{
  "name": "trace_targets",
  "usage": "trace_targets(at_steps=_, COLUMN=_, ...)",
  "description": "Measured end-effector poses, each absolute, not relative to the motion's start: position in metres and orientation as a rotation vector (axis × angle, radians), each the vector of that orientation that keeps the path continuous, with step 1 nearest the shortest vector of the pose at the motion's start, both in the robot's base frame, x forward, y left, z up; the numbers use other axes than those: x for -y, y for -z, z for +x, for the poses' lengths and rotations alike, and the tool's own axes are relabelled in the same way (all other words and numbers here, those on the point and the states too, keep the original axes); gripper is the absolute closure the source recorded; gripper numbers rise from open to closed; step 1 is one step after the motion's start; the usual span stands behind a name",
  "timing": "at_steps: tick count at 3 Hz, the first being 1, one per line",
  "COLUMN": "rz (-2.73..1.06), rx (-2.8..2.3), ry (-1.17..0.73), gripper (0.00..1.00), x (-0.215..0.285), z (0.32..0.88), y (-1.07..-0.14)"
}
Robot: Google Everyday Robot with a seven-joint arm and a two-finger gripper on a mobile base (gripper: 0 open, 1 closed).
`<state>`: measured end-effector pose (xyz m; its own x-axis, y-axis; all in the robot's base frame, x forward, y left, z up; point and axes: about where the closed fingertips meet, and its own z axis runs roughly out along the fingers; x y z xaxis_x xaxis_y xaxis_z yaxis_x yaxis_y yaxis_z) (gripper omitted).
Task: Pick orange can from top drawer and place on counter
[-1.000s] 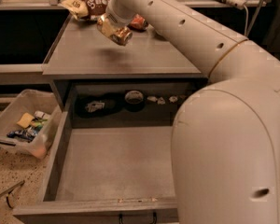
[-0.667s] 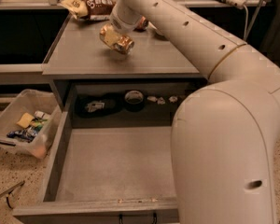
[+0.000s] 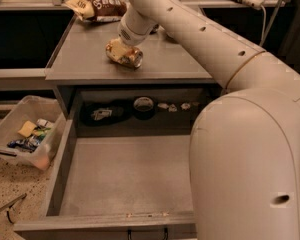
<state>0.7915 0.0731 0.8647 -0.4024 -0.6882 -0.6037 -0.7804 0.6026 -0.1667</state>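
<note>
A clear plastic bin point(image 3: 5, 121) of small packets sits on the floor at left, beside the top drawer point(image 3: 125, 179), which stands pulled open with its grey floor bare. Above it, a brown-and-yellow snack bag point(image 3: 97, 6) lies at the back of the counter point(image 3: 85, 59). Near the counter's front edge, the gripper point(image 3: 121, 50) clasps the orange can point(image 3: 131, 59), tilted and low over the worktop; whether the can touches it cannot be told. The white arm point(image 3: 215, 44) fills the right.

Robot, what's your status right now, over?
Gripper shut on orange can, down at counter. Top drawer open below. Snack bag behind, not blocking.
</note>
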Motion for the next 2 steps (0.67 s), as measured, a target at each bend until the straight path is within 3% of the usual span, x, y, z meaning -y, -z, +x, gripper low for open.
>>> trace_targets(at_steps=2, rz=-1.154, rx=-2.188, ry=-0.187, gripper=0.58, x=-0.0731, z=0.7915, y=-0.8647)
